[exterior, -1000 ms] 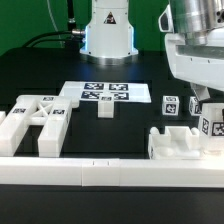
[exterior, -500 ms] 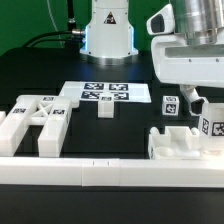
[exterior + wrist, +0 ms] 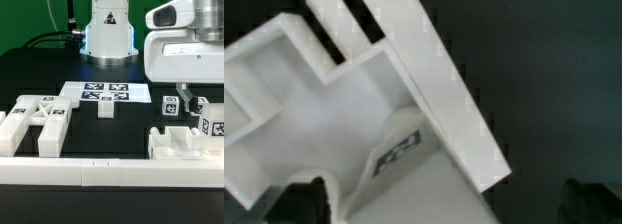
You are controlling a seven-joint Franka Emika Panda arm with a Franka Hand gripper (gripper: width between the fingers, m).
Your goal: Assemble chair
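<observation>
The chair lies in loose white tagged parts. A group of frames and posts (image 3: pixel 35 125) sits at the exterior view's left, and a short post (image 3: pixel 105 108) stands beside the marker board (image 3: pixel 105 93). At the exterior view's right are a small tagged block (image 3: pixel 170 107), a tagged piece (image 3: pixel 211 126) and a stepped block (image 3: pixel 185 146). My gripper (image 3: pixel 190 101) hangs open just over this right group, gripping nothing. In the wrist view a white frame part with a tag (image 3: pixel 399 152) lies below the gripper (image 3: pixel 446 210), whose dark fingers (image 3: pixel 295 203) stand wide apart on either side.
A long white border rail (image 3: pixel 110 172) runs along the front of the black table. The robot's base (image 3: pixel 108 35) stands at the back behind the marker board, with cables to its left.
The jaws have opened wider. The wrist has turned and risen a little above the right group of parts.
</observation>
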